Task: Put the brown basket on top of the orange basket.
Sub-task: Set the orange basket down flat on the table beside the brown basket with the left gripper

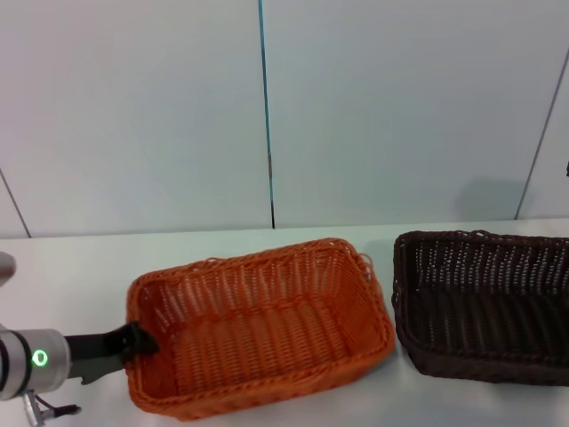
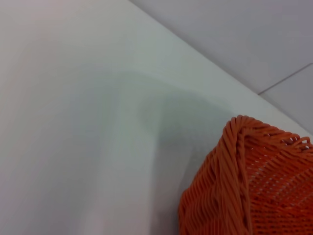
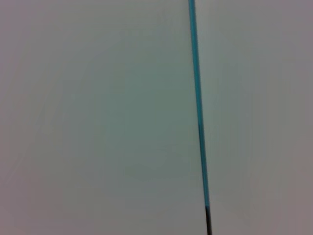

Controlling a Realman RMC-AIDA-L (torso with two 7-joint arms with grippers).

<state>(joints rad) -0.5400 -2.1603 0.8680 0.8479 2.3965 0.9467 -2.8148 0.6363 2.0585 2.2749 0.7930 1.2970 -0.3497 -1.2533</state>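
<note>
The orange basket sits on the white worktop, close to the robot and a little to its left. The brown basket sits on the same worktop to the right of it — near, but not touching, and part of it runs off the edge of the head view. Both baskets look empty. So the brown one is not yet on top of the orange one, and the real job has not begun.

The left claw is at the left short end of the orange basket, right at its rim. Its dark tip seems to touch or hook the braided edge, but whether it is apart, together or clamped on the rim cannot be told from here. The left wrist view shows only a corner of the orange basket, bare worktop and some of the pale wall. It looks as if the left arm is there to hold or steady the orange basket.

The right claw is not in sight at all. Its wrist view shows only the pale wall with a thin blue line on it.

The next move probably belongs to the right arm — it would need to come down to the brown basket, grip its rim, lift it clear, carry it left over the orange basket and set it down flat, lined up the same way.
</note>
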